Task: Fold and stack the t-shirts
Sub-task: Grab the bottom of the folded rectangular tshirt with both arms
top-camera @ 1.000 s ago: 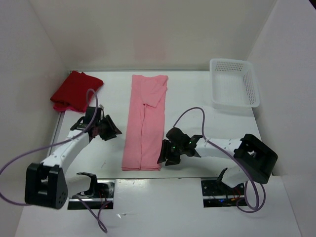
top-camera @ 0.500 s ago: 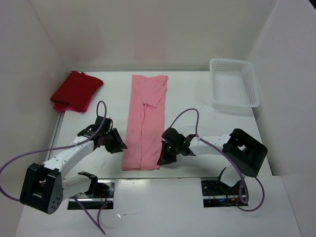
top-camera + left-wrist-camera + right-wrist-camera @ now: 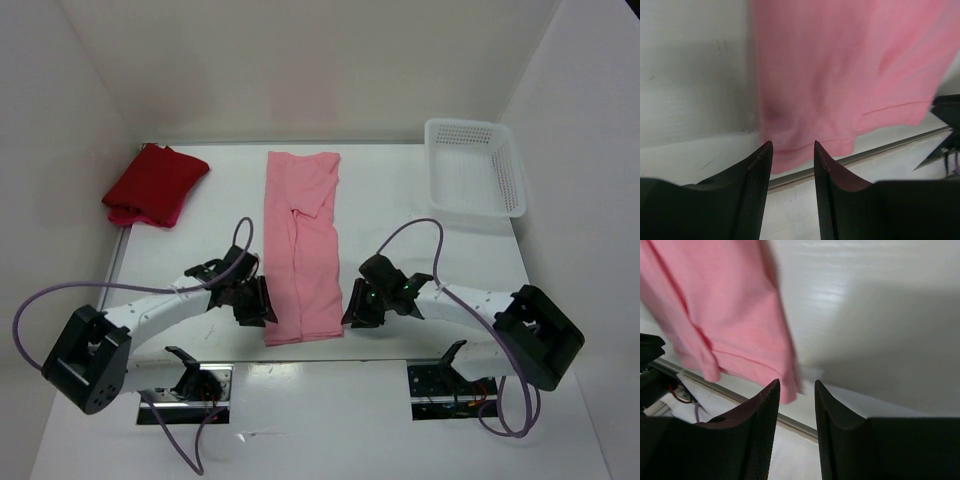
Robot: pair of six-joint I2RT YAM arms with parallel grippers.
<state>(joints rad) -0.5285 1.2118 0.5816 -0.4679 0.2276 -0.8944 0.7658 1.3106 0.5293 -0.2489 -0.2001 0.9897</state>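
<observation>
- Top external view: the light pink t-shirt (image 3: pixel 300 250) lies lengthwise on the desk (image 3: pixel 400 195), its near end between both pincers.
- On the left pincer (image 3: pixel 792 146) the jaws stand parted, with the shirt's near corner just ahead of its tips.
- On the right pincer (image 3: pixel 796 385) the jaws are likewise parted, at the opposite near corner.
</observation>
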